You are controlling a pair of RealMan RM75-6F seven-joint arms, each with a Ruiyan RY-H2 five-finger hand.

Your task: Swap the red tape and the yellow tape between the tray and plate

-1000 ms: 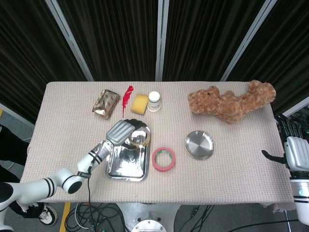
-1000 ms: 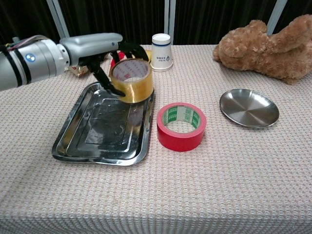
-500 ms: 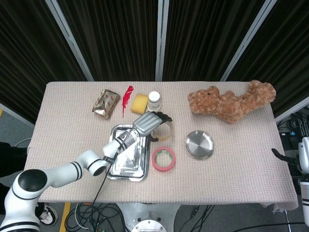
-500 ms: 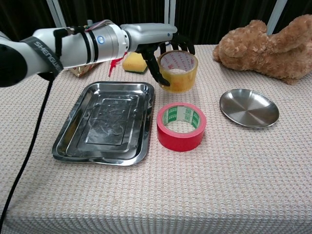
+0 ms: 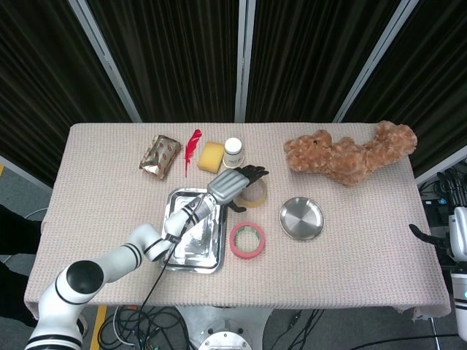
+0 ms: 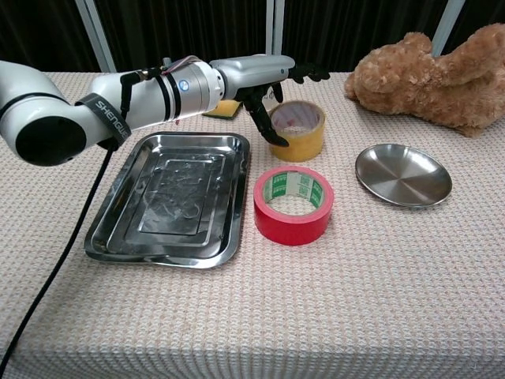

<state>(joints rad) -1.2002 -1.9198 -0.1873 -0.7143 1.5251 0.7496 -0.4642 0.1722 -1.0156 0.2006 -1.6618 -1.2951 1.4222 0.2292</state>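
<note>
Left hand (image 6: 272, 83) at upper centre, fingers around yellow tape (image 6: 297, 129), which sits on counter (image 6: 379, 300) between tray (image 6: 167, 200) and plate (image 6: 402, 174). Tray empty. Red tape (image 6: 293, 204) on counter, frame centre. Neither tape on tray or plate yet. Right hand (image 5: 458, 240) idle, far right; finger state unclear.

Robot lab, cloth-covered table (image 5: 365, 255), black curtains (image 5: 175, 58), floor cables (image 5: 139, 321)

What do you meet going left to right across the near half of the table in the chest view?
tray → red tape → plate
</note>
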